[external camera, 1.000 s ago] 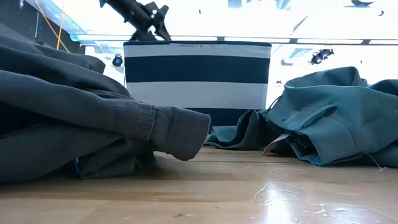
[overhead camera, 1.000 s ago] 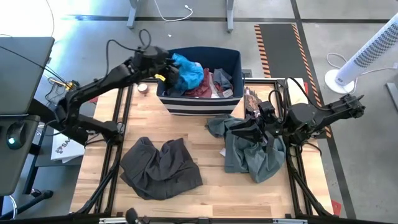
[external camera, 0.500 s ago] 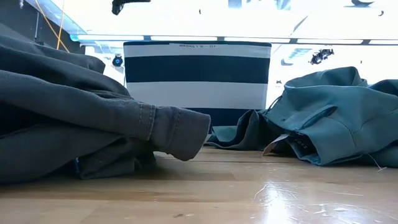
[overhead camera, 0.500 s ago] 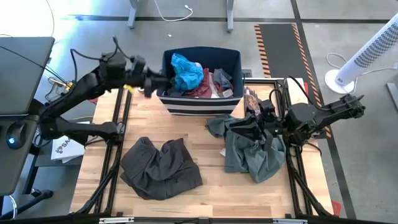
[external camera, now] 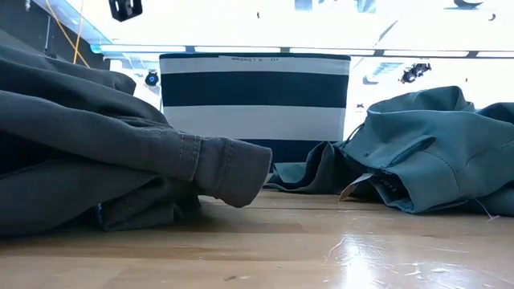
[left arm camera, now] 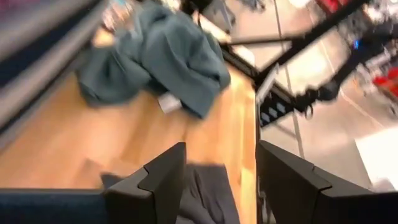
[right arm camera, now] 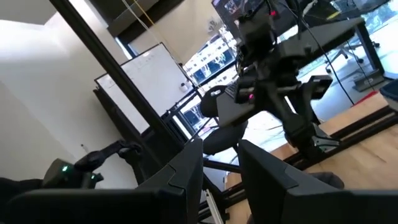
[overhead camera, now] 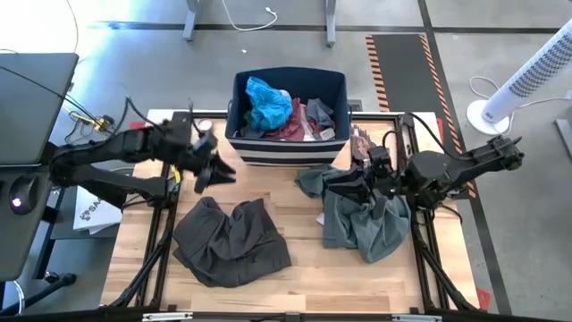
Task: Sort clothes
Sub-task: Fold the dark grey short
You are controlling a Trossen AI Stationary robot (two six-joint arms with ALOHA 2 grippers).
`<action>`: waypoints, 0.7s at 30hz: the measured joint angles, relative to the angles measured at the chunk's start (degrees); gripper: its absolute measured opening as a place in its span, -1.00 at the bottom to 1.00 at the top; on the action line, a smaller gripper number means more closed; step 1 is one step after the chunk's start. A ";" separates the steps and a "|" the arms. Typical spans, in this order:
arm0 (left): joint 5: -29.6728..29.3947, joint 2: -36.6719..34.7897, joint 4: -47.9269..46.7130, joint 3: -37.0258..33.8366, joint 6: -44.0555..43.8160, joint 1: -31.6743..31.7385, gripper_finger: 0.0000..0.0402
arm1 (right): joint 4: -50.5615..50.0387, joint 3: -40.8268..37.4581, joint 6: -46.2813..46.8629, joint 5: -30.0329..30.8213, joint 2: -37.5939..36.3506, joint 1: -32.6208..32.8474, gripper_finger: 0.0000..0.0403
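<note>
The dark grey-brown trousers (overhead camera: pixel 231 240) lie crumpled on the table's near left and fill the left of the low view (external camera: pixel 104 152). The grey-green shirt (overhead camera: pixel 362 219) lies bunched at the right (external camera: pixel 426 152). Bright blue (overhead camera: pixel 268 100) and maroon (overhead camera: pixel 290 127) pieces lie in the navy striped bin (overhead camera: pixel 286 148). My left gripper (overhead camera: pixel 219 170) is open and empty, above the table between the bin and the trousers. My right gripper (overhead camera: pixel 344 183) is open over the shirt's left part; it does not touch the cloth.
The bin stands at the table's far middle (external camera: pixel 255 100). Black frame rails (overhead camera: pixel 170 206) run along the table's left and right sides. Bare wood (overhead camera: pixel 304 268) lies between the trousers and the shirt. A white fan (overhead camera: pixel 527 80) stands on the floor at the right.
My left gripper has drawn back from the blue piece over the bin toward the table's left edge, then swung toward the near edge, toward the trousers. The blue piece stays in the bin.
</note>
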 joint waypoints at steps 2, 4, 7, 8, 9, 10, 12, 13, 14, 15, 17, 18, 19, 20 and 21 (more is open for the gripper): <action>-0.57 0.39 1.13 -1.62 -0.41 -3.45 -0.06 | -0.08 0.00 0.16 0.13 0.77 0.00 -0.51; -0.73 0.84 4.03 -2.97 -0.46 -6.80 -0.06 | -0.30 0.00 1.26 0.13 1.67 0.00 -0.51; -0.98 2.14 8.87 -4.85 -0.44 -11.13 -0.06 | -1.64 0.00 3.48 0.12 3.13 0.00 -0.51; -1.24 2.87 9.97 -5.04 0.01 -12.40 -0.06 | -2.39 0.00 4.46 0.11 3.70 0.00 -0.51; -1.58 3.55 10.23 -5.05 0.93 -13.59 -0.06 | -3.11 0.00 5.76 0.10 4.25 0.00 -0.51; -1.61 4.38 10.12 -5.06 2.23 -14.70 -0.06 | -3.86 0.00 6.93 0.08 4.75 0.00 -0.51; -1.72 6.20 9.61 -5.06 5.02 -16.99 -0.06 | -5.20 0.00 9.12 -0.24 6.06 0.04 -0.51; -1.71 7.30 9.19 -5.07 6.18 -18.25 -0.06 | -5.86 0.00 10.26 -0.59 6.76 0.04 -0.51; -1.59 8.47 9.04 -5.07 7.21 -19.49 -0.06 | -6.40 0.00 11.17 -1.17 7.47 0.04 -0.51; -1.55 9.67 9.08 -5.07 8.05 -20.67 -0.06 | -6.63 0.00 11.93 -1.88 8.17 0.04 -0.51; -1.55 12.11 9.12 -5.07 9.60 -22.65 -0.06 | -6.72 0.00 13.00 -3.18 9.54 0.04 -0.51; -1.57 13.29 9.18 -5.07 9.99 -23.48 -0.06 | -6.71 0.00 13.07 -3.30 10.17 0.04 -0.51; -1.66 14.56 9.28 -5.07 10.07 -24.01 -0.06 | -6.68 0.00 13.08 -3.48 10.78 0.04 -0.51; -1.69 15.80 9.49 -5.07 10.06 -24.33 -0.06 | -6.67 0.00 13.18 -3.65 11.34 0.07 -0.51; -1.83 17.00 9.69 -5.07 10.06 -24.58 -0.06 | -6.67 0.00 13.69 -4.25 11.80 0.04 -0.51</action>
